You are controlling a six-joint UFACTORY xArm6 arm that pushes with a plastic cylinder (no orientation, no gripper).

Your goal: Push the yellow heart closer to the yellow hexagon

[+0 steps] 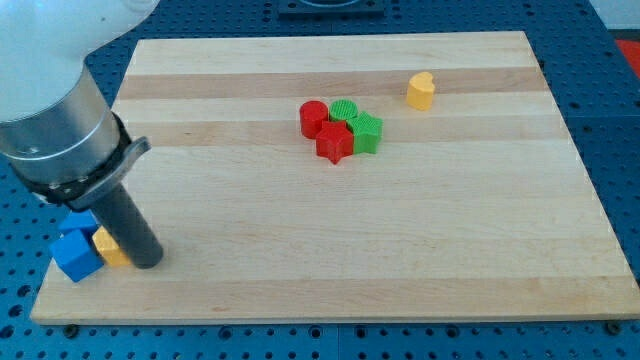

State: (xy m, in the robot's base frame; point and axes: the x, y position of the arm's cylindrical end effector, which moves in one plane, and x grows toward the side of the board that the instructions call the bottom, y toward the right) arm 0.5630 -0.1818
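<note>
One yellow heart (421, 90) far from my tip (146, 261)

Red (314, 118)/green (344, 110) blocks clustered mid-board; blue cube (75, 254) btm-left.

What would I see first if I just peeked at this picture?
Probably the big grey arm at the view's left, whose dark rod ends in my tip right beside a yellow block and blue blocks at the board's bottom-left corner. Next, the red and green cluster near the middle, and the lone yellow heart toward the top right.
</note>
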